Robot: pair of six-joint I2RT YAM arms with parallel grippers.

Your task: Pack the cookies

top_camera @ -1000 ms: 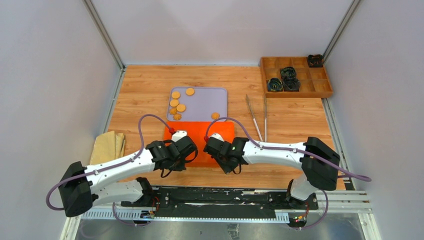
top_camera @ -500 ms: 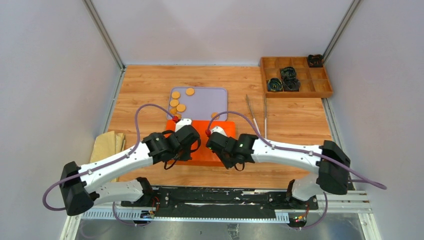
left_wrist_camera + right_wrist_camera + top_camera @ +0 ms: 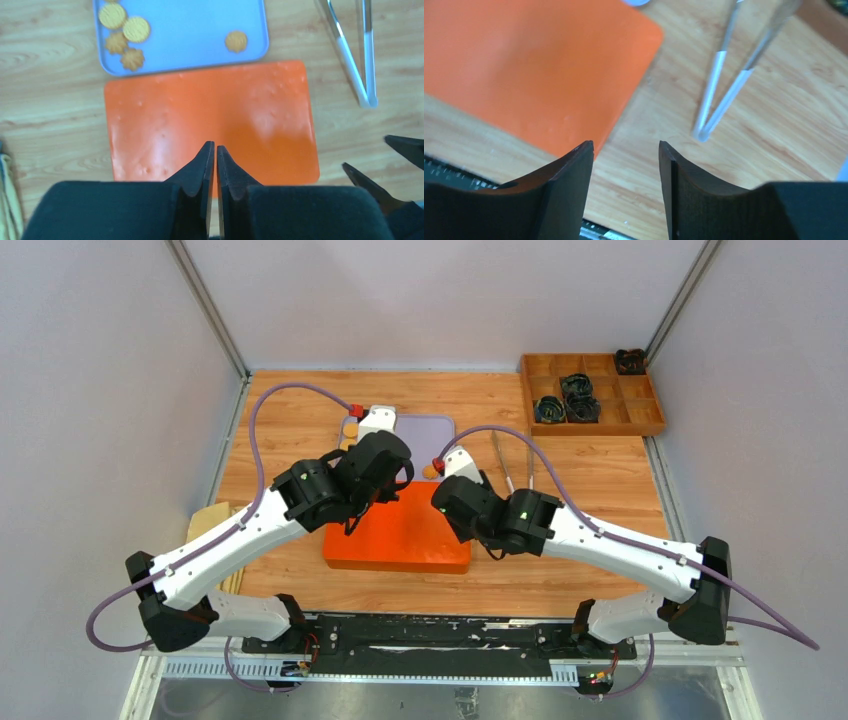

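Observation:
Several golden cookies (image 3: 136, 28) lie at the left of a pale blue tray (image 3: 190, 30), and one more cookie (image 3: 235, 41) sits near its right edge. Just in front of the tray lies a flat orange box (image 3: 400, 532), bare on top. My left gripper (image 3: 215, 146) hangs high over the box's near half, jaws shut with only a hairline slit and nothing between them. Above the wood off the box's (image 3: 524, 65) near right corner, my right gripper (image 3: 626, 142) stands open and empty. In the top view the left arm hides most of the tray (image 3: 430, 430).
Metal tongs (image 3: 512, 468) lie on the wood right of the box. A wooden compartment tray (image 3: 590, 390) holding dark items stands at the far right corner. A tan cloth (image 3: 212, 522) lies at the left edge, partly under the left arm.
Both arms have risen from the orange box and swung away from the near edge. The right gripper has opened. The box stays where it was.

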